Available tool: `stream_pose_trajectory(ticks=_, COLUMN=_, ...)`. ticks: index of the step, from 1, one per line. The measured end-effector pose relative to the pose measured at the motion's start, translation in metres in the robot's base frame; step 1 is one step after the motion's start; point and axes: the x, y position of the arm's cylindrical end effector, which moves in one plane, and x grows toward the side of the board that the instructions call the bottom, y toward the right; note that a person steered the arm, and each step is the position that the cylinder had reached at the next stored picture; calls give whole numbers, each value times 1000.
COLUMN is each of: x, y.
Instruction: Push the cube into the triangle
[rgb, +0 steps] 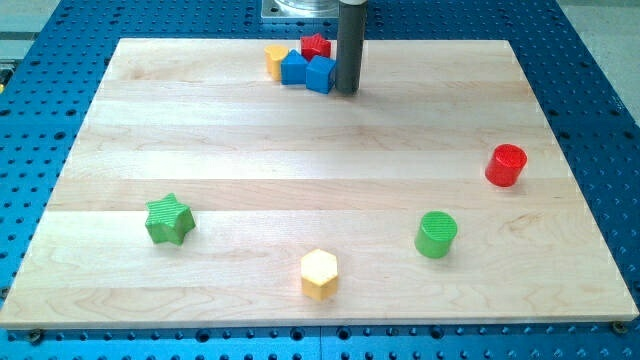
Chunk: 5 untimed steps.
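Note:
A blue cube (320, 74) sits near the view's top centre of the wooden board (300, 170). It touches a blue triangle-like block (293, 68) on its left. A red star block (316, 46) lies just behind them and a yellow block (275, 60) lies at the left of the cluster. My tip (346, 92) is the lower end of the dark rod, right beside the blue cube's right side, touching or nearly touching it.
A green star (168, 220) lies at the lower left. A yellow hexagon (319, 273) lies at the bottom centre. A green cylinder (436, 234) lies at the lower right and a red cylinder (506, 165) at the right. A blue perforated table surrounds the board.

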Motion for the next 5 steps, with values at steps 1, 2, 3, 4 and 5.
stream_pose_trajectory(ticks=1, x=0, y=0)
stream_pose_trajectory(ticks=2, x=1, y=0)
stream_pose_trajectory(ticks=3, x=33, y=52)
stream_pose_trajectory(ticks=4, x=53, y=133)
stream_pose_trajectory(ticks=5, x=94, y=197)
